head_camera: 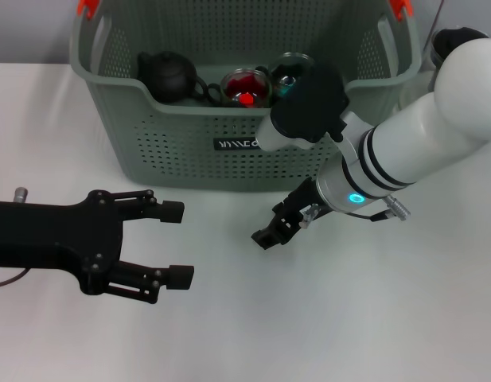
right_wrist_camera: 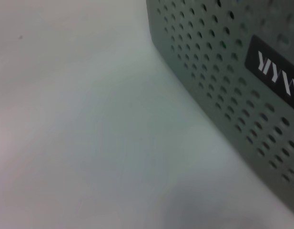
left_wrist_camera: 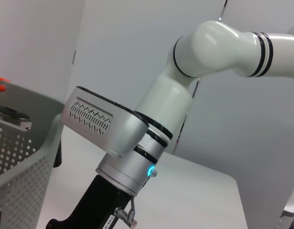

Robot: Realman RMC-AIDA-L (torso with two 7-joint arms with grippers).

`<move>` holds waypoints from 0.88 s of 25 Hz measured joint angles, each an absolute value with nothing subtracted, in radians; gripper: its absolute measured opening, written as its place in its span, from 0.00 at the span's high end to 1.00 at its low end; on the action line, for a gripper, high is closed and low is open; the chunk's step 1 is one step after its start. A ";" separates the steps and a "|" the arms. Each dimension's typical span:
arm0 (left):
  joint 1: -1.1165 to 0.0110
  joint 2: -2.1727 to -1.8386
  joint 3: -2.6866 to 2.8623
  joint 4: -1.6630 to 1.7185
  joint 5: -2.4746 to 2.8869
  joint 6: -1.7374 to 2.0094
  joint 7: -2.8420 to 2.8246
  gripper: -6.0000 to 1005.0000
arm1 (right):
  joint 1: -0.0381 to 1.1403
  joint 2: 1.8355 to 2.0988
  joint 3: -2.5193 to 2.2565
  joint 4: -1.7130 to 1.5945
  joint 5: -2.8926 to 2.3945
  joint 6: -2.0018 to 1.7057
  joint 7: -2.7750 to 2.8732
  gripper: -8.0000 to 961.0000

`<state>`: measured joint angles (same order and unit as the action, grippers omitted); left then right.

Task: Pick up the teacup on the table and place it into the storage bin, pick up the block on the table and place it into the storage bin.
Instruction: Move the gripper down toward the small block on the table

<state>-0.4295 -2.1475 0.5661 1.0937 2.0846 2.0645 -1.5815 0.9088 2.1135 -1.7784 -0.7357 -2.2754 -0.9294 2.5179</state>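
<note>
- The white table [head_camera: 404, 318] fills the head view.
- The storage bin [head_camera: 189, 151] stands at its far edge, a black teapot [head_camera: 169, 76], a red-filled glass cup [head_camera: 247, 87] and what may be a second glass piece [head_camera: 293, 68] inside.
- The right gripper [head_camera: 269, 233] sits low, just in front of the bin; whether its fingers are parted cannot be told.
- The left gripper [head_camera: 177, 243] hovers nearer, jaws spread wide, empty.

Black left arm [head_camera: 46, 235], white right arm [head_camera: 436, 151] — black-banded
</note>
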 joint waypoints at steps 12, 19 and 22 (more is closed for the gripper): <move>-0.430 -2.148 0.566 1.094 2.085 2.063 -1.580 0.05 | 0.911 2.115 -1.808 -0.727 -2.250 -0.901 2.518 0.51; -0.430 -2.148 0.566 1.094 2.085 2.062 -1.580 0.05 | 0.913 2.115 -1.816 -0.726 -2.245 -0.906 2.517 0.51; -0.429 -2.148 0.566 1.094 2.085 2.062 -1.580 0.05 | 0.912 2.113 -1.816 -0.726 -2.241 -0.909 2.514 0.51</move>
